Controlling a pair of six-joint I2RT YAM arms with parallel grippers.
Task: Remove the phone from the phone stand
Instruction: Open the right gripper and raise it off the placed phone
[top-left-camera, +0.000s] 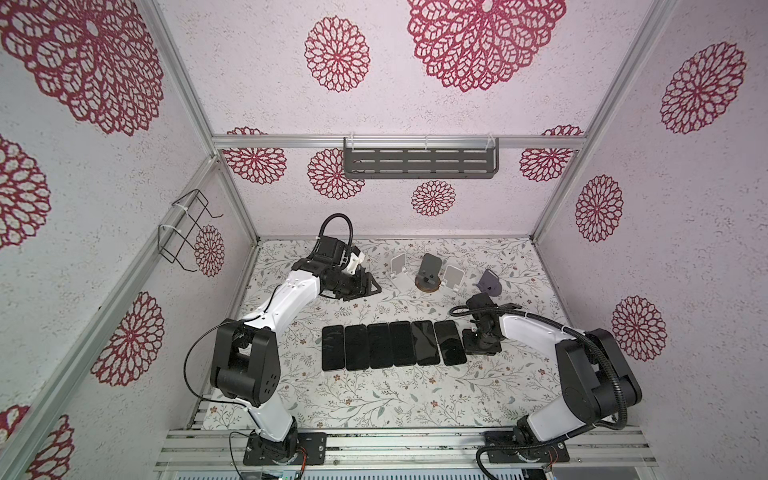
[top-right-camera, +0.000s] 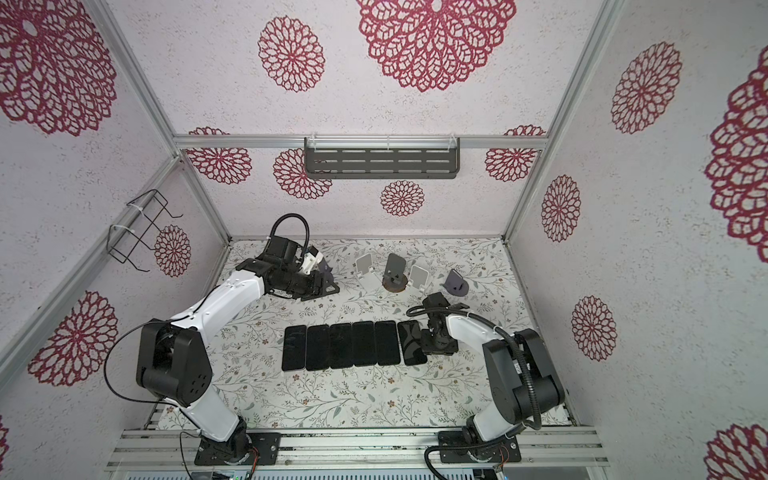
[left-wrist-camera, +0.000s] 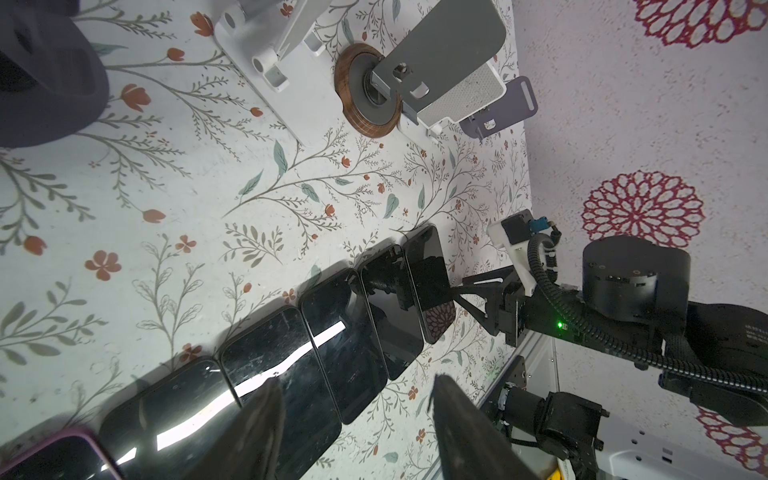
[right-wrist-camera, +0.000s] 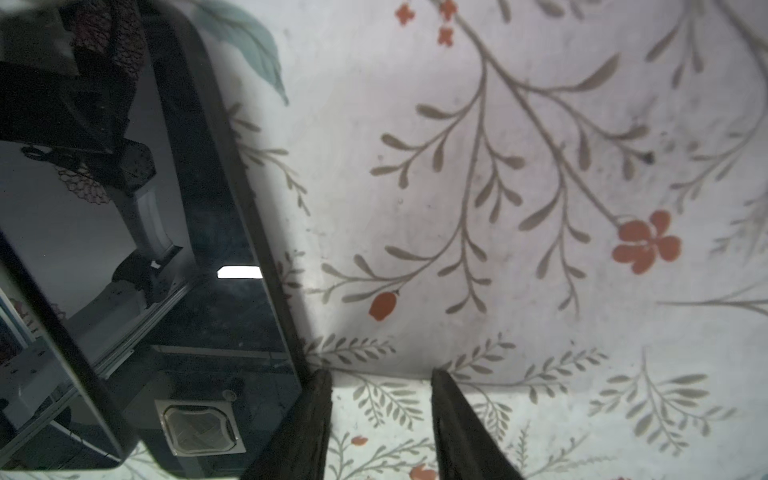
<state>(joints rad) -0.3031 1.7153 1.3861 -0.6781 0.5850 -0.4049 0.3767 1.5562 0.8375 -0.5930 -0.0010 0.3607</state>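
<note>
both top views, six phones (top-left-camera: 402, 343) flat on table (top-left-camera: 374, 399), apart from stands (top-left-camera: 430, 266)

Bare table strip (top-left-camera: 395, 309) between 6 flat phones (top-left-camera: 401, 343) and perhaps 5 stands (top-left-camera: 430, 266) behind; front open too.

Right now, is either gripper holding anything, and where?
Nothing held: left gripper and right gripper both open, empty; right sits beside the end phone.

Worktop (top-left-camera: 374, 399): floral-printed covering.
Middle: six dark phones (top-left-camera: 392, 345), flat, screens up, side by side in one row.
Rear, left to right: white stand (top-left-camera: 400, 266); grey stand (top-left-camera: 429, 270) on round wooden base; second white stand (top-left-camera: 453, 276); purple-grey stand (top-left-camera: 490, 282).
</note>
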